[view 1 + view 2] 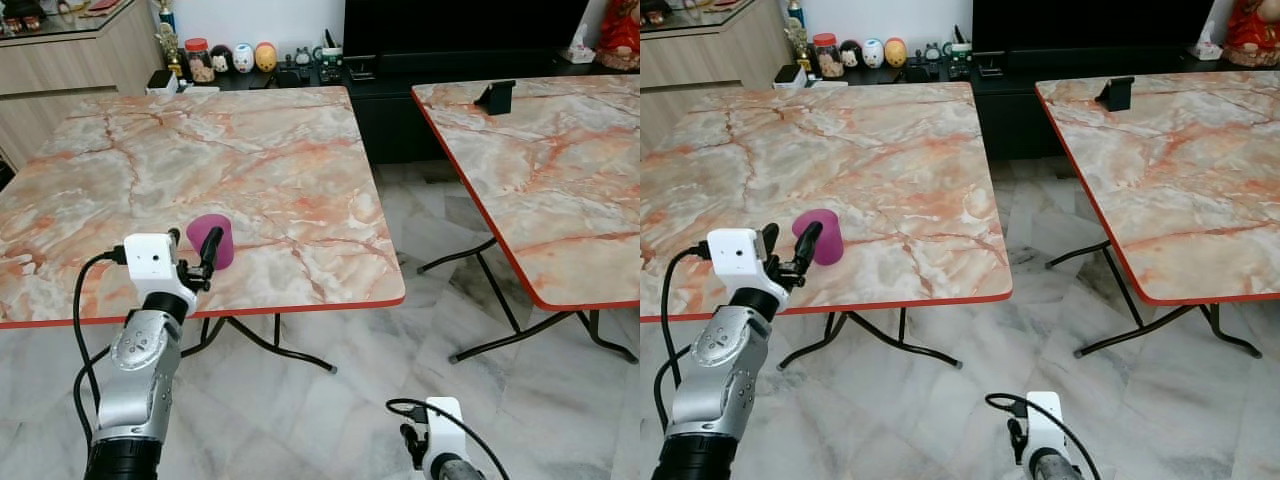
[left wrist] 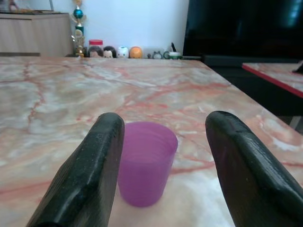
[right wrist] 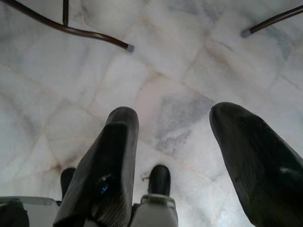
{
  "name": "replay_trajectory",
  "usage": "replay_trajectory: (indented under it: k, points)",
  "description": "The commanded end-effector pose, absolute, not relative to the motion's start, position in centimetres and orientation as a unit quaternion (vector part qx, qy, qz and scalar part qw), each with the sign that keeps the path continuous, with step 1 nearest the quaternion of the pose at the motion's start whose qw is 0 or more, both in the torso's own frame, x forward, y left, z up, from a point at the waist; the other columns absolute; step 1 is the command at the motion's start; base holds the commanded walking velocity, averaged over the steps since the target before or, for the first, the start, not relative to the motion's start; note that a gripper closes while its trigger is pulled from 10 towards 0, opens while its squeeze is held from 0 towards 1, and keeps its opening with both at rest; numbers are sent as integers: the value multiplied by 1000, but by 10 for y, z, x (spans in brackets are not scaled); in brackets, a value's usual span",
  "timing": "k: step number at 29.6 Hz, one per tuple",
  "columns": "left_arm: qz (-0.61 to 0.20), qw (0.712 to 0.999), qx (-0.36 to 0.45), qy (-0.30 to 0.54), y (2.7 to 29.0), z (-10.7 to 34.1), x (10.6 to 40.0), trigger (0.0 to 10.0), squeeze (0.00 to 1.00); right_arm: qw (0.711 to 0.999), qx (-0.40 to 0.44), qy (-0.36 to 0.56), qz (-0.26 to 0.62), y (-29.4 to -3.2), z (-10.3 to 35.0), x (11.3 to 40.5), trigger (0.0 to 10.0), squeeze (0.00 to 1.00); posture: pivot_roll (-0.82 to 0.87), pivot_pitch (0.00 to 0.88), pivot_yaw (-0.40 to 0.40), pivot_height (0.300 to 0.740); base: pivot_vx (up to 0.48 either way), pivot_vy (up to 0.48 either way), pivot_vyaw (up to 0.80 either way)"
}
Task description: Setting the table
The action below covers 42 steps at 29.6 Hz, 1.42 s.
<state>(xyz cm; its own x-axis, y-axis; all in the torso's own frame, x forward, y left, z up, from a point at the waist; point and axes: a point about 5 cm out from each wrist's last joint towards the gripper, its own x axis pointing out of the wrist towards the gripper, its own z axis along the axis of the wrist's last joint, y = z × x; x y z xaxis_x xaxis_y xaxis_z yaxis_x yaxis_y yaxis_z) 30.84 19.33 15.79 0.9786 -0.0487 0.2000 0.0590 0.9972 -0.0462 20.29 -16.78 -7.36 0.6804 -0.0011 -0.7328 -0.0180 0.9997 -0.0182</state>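
Marble-top table (image 1: 260,160) w/ red edge carries a purple cup (image 1: 212,240) upright near its front edge. Left tool (image 2: 161,156) is over that edge, fingers spread wide, cup just ahead betw. them, not gripped. Figurines and a jar (image 1: 200,58) line a dark shelf behind. Second table (image 1: 560,170) to the right holds a black stand (image 1: 495,96). Right tool (image 3: 175,151) hangs low over marble floor (image 3: 180,56), fingers apart.

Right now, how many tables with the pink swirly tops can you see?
2. The near table stands before the robot, with the purple cup by its front edge and the left gripper open short of it. The second table stands across a gap to the right.
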Motion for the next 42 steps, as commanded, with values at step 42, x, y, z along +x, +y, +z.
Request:
replay_trajectory:
  k: [42]
  points:
    - [-14, 996, -3, -86, 206, 167, 315, 10000, 0, 914, -9, 405, 6, -167, -74, 204, 10000, 0, -7, 0, 20, 740, 127, 0, 0]
